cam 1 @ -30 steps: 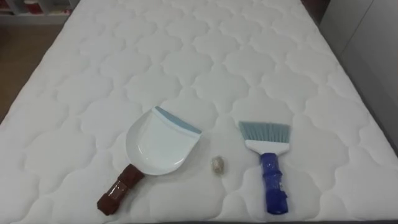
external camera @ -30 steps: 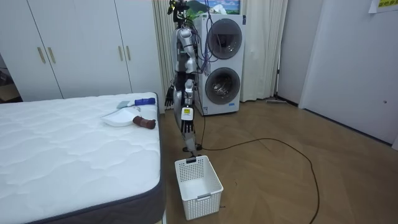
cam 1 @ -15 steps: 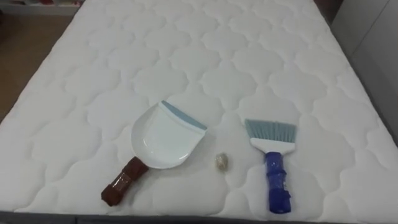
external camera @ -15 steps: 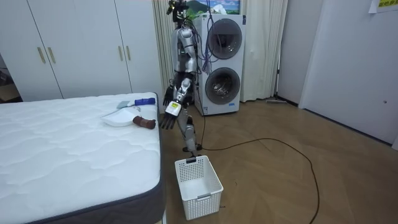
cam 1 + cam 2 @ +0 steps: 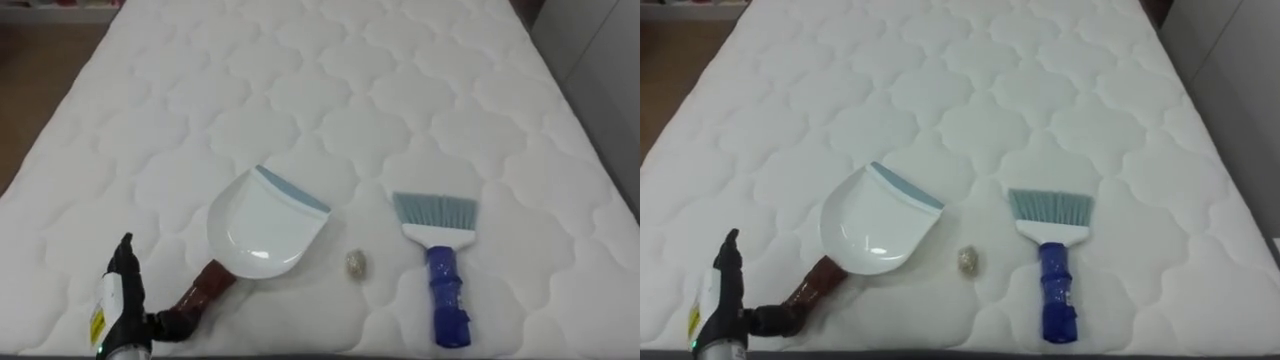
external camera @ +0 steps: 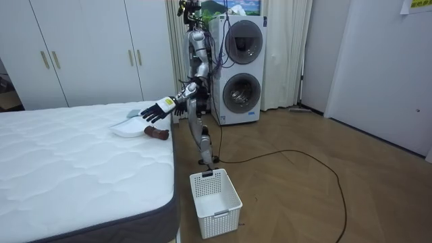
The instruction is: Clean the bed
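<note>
Left hand (image 5: pixel 120 300) is at the near edge of the mattress (image 5: pixel 350 90), lower left. Its fingers are straight and released, holding nothing. It is just beside the end of the brown handle (image 5: pixel 200 295); touching or not, cannot tell. The white dustpan (image 5: pixel 262 222) lies flat, mouth pointing away to the right. A small pale crumb (image 5: pixel 355 263) sits betw. dustpan and brush (image 5: pixel 437 260), which has a blue grip and bristles pointing away. In the room view the robot stands at the bed's end, w/ a white basket (image 6: pixel 216 202) on the floor nearby.
</note>
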`<state>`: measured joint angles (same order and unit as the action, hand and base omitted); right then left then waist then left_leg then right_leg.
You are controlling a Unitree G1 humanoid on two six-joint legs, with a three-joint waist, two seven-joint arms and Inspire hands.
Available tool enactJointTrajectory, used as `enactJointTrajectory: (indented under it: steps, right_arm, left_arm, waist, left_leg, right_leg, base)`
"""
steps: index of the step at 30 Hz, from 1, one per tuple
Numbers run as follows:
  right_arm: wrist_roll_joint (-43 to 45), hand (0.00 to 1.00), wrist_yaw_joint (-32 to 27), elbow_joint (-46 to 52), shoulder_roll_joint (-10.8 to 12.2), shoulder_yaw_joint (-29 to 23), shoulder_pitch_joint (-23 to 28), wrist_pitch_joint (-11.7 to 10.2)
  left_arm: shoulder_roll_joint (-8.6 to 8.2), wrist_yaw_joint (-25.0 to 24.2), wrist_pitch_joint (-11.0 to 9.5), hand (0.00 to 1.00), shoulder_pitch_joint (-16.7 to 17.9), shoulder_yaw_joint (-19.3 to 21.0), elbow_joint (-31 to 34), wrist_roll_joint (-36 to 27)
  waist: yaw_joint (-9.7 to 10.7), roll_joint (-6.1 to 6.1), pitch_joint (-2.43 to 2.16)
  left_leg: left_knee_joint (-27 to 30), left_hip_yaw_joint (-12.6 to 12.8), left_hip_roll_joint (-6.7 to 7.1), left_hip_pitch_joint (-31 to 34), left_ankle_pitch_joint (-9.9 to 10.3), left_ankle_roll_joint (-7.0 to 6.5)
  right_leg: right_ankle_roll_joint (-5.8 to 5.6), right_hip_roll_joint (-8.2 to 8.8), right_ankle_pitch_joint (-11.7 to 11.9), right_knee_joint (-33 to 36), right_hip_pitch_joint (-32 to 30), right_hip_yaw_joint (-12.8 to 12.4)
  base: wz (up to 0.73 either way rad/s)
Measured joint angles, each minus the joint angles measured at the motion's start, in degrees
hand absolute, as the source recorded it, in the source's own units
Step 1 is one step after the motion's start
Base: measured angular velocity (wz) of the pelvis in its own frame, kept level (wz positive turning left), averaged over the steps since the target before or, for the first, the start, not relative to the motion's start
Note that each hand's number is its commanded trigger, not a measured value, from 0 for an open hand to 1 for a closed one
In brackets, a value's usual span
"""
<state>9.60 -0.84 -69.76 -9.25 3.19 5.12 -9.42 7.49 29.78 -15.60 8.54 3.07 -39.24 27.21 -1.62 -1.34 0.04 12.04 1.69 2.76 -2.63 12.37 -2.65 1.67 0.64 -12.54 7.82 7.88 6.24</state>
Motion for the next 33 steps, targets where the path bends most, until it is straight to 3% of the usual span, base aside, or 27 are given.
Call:
enactJointTrajectory:
  steps: [9,16,22,33]
  right_arm:
    - [0.38,0.0,1.01,-0.09,-0.21,0.55,-0.28,0.29]
    - [-0.69,0.0,0.99,-0.08,-0.19,2.41,-0.92,0.8]
    - [-0.7,0.0,0.11,-1.4,-0.01,2.47,-2.47,0.82]
    - [-1.82,0.0,-0.53,-1.56,-0.01,2.39,-3.37,0.81]
  left_arm:
    - [1.13,0.96,-0.83,0.0,-2.67,-3.73,0.32,-0.56]
    - [1.16,-0.25,-0.46,0.0,-2.72,-6.65,-1.04,-0.69]
    - [1.45,-0.35,0.21,0.0,-2.73,-8.58,-1.79,-0.71]
    - [1.44,-0.25,0.35,0.0,-5.88,-9.01,-11.69,-0.68]
  waist:
    - [1.12,-0.82,0.49]
    - [1.55,-1.37,0.22]
    - [2.64,-1.18,0.13]
    - [3.56,-0.37,0.17]
  left_leg:
    - [0.05,-0.01,0.05,0.15,-0.01,-0.01]
    - [0.26,0.6,0.03,1.41,-0.01,-0.01]
    - [0.59,0.42,-0.01,2.71,-0.01,-0.02]
    - [0.76,-0.11,-0.1,5.04,-0.09,-0.04]
  right_leg:
    - [-0.01,0.02,0.0,0.11,-0.05,0.36]
    - [-0.01,-0.01,0.02,0.38,-1.53,0.19]
    - [-0.02,0.04,0.02,0.45,-2.64,0.23]
    - [-0.02,0.03,0.02,0.8,-5.02,0.8]
  base:
    - [0.0]
    - [-0.02]
    - [0.0]
    - [0.02]
